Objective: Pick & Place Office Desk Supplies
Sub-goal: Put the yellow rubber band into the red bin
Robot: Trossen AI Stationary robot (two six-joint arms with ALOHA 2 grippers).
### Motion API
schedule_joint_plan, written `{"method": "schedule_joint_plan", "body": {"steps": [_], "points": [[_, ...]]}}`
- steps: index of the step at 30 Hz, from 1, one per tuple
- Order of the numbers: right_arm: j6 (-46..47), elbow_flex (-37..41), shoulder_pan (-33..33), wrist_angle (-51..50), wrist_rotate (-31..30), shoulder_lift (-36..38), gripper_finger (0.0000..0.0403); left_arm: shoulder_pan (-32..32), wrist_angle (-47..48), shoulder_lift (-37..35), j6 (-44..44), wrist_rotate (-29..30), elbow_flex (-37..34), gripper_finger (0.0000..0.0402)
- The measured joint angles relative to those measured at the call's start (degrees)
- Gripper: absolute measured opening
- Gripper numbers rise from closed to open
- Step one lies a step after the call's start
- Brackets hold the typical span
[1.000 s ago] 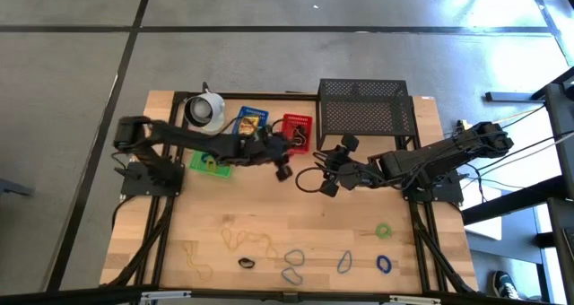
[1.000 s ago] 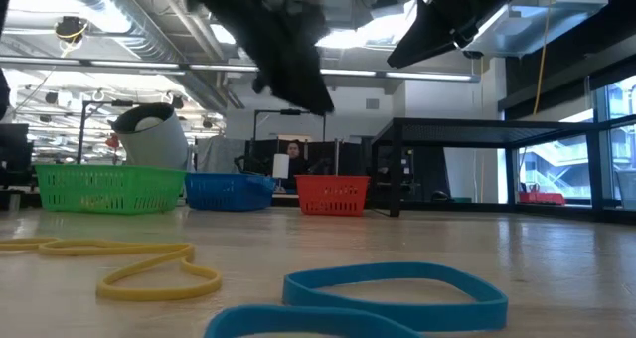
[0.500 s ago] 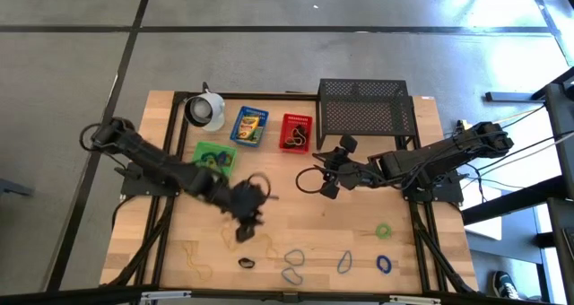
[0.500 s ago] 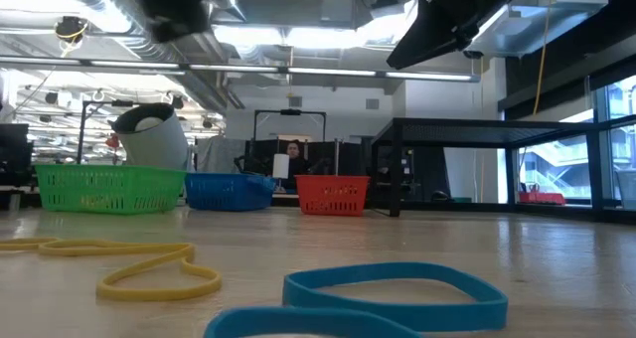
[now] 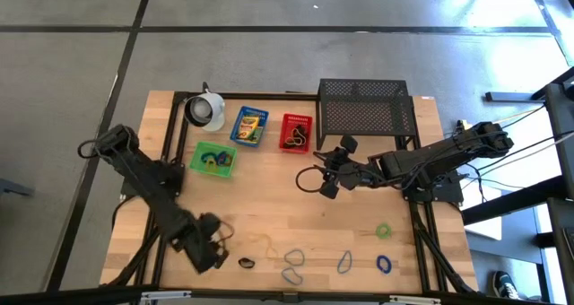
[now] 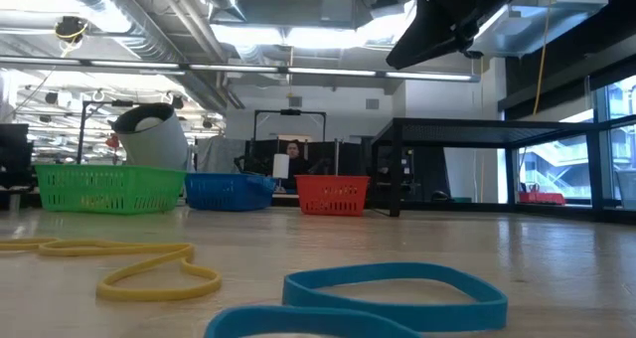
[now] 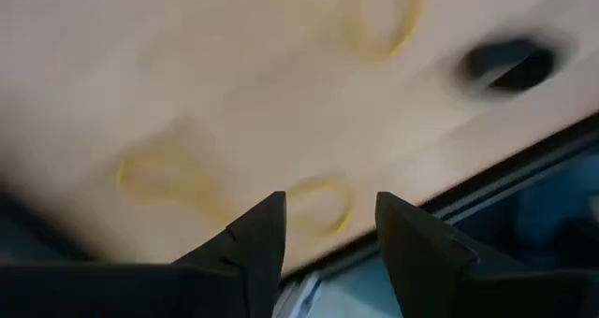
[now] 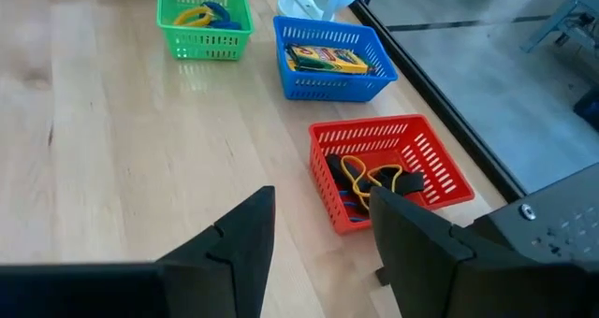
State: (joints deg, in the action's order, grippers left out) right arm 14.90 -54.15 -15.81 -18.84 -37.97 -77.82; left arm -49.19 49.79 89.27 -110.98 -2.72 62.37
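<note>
Rubber bands lie loose along the table's near edge: yellow loops (image 5: 195, 262), a dark one (image 5: 247, 263), blue ones (image 5: 293, 257) and a green one (image 5: 384, 229). My left gripper (image 5: 213, 256) hangs open over the near-left part, pointing down. A yellow loop (image 7: 316, 202) on the wood lies below its fingers and a dark band (image 7: 510, 65) lies farther off. My right gripper (image 5: 325, 179) waits open above mid-table, with nothing between its fingers (image 8: 243, 234). The green basket (image 8: 201, 19) holds bands, the blue basket (image 8: 332, 61) a crayon box, and the red basket (image 8: 384, 173) dark clips and bands.
The three baskets stand in a row at the far left-middle, with a white cup (image 5: 206, 110) behind them. A black wire-mesh rack (image 5: 366, 108) stands at the far right. In the low view a yellow band (image 6: 149, 268) and a blue band (image 6: 388, 288) lie close.
My left gripper has swung from above the baskets at the far middle across the table toward its near-left corner. It has turned about and tipped to point down over the yellow loops. My right arm has kept still.
</note>
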Motion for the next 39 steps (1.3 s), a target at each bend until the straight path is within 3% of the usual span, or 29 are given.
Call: {"method": "schedule_joint_plan", "body": {"steps": [7,15,22,31,39], "points": [[-3.6,0.0,0.8,2.2,-0.1,0.0,0.0178,-7.0,-0.2,4.9,-12.3,-2.9,0.0,0.0162],[-5.3,0.0,2.4,6.6,-0.1,0.0,0.0178,-8.9,-6.3,11.0,-15.7,-2.8,0.0,0.0162],[-5.3,0.0,3.2,6.7,-0.1,0.0,0.0178,-9.0,-17.0,16.1,-11.2,-3.0,0.0,0.0162],[-5.3,0.0,3.9,6.8,0.1,0.0,0.0178,-7.9,-14.7,19.5,-6.9,-3.9,0.6,0.0156],[-5.3,0.0,3.9,6.9,1.6,0.0,0.0178,-5.5,-13.0,19.6,1.9,-5.0,0.6,0.0068]]}}
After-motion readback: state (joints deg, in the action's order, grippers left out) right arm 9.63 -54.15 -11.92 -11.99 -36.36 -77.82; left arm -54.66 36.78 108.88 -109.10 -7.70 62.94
